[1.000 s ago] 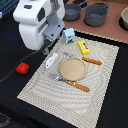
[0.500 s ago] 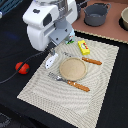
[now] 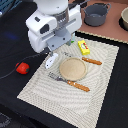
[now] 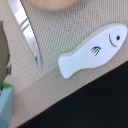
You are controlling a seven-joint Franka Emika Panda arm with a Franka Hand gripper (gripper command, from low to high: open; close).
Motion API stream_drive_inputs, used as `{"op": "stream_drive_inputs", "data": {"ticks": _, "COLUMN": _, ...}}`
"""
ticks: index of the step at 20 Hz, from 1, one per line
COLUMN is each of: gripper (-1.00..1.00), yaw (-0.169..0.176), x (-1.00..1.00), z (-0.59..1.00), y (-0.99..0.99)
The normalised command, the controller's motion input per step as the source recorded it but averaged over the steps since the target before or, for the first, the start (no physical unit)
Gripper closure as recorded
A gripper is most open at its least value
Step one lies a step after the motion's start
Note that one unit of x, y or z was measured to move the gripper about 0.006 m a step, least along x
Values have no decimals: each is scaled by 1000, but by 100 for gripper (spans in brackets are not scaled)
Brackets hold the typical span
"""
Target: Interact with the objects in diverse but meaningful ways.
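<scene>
A white fish-shaped toy (image 3: 51, 61) lies on the woven placemat (image 3: 60, 100), just below my gripper (image 3: 61, 49). The wrist view shows the fish (image 4: 92, 50) flat near the mat's edge. My fingers are hidden under the arm in the exterior view. A teal-grey shape (image 4: 5, 102) at the wrist picture's edge is the carton. The red tomato (image 3: 21, 67) sits off the mat on the dark table, to the exterior view's left. The yellow packet (image 3: 84, 47) lies on the mat beyond the plate. The tube is out of view.
A round wooden plate (image 3: 73, 68) sits mid-mat, with a wooden-handled fork (image 3: 70, 82) in front and a knife (image 3: 91, 61) beside it. A shiny metal blade (image 4: 27, 32) lies close to the fish. A grey pot (image 3: 96, 14) and a bowl (image 3: 125, 17) stand at the back.
The arm has shifted slightly toward the exterior view's right and come lower over the fish toy. The carton that showed beside the arm is now partly covered.
</scene>
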Motion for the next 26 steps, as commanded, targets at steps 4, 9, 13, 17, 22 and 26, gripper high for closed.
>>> {"op": "stream_drive_inputs", "data": {"ticks": 4, "gripper": -100, "yaw": -219, "x": -246, "z": -63, "y": 34}}
{"op": "stream_drive_inputs", "data": {"ticks": 9, "gripper": -100, "yaw": -142, "x": -111, "z": -66, "y": 95}}
{"op": "stream_drive_inputs", "data": {"ticks": 13, "gripper": -100, "yaw": -93, "x": 0, "z": -163, "y": 73}}
{"op": "stream_drive_inputs", "data": {"ticks": 17, "gripper": -100, "yaw": -67, "x": -55, "z": -225, "y": 148}}
{"op": "stream_drive_inputs", "data": {"ticks": 22, "gripper": -100, "yaw": -36, "x": -262, "z": -325, "y": 112}}
{"op": "stream_drive_inputs", "data": {"ticks": 26, "gripper": -100, "yaw": -37, "x": -301, "z": -383, "y": 99}}
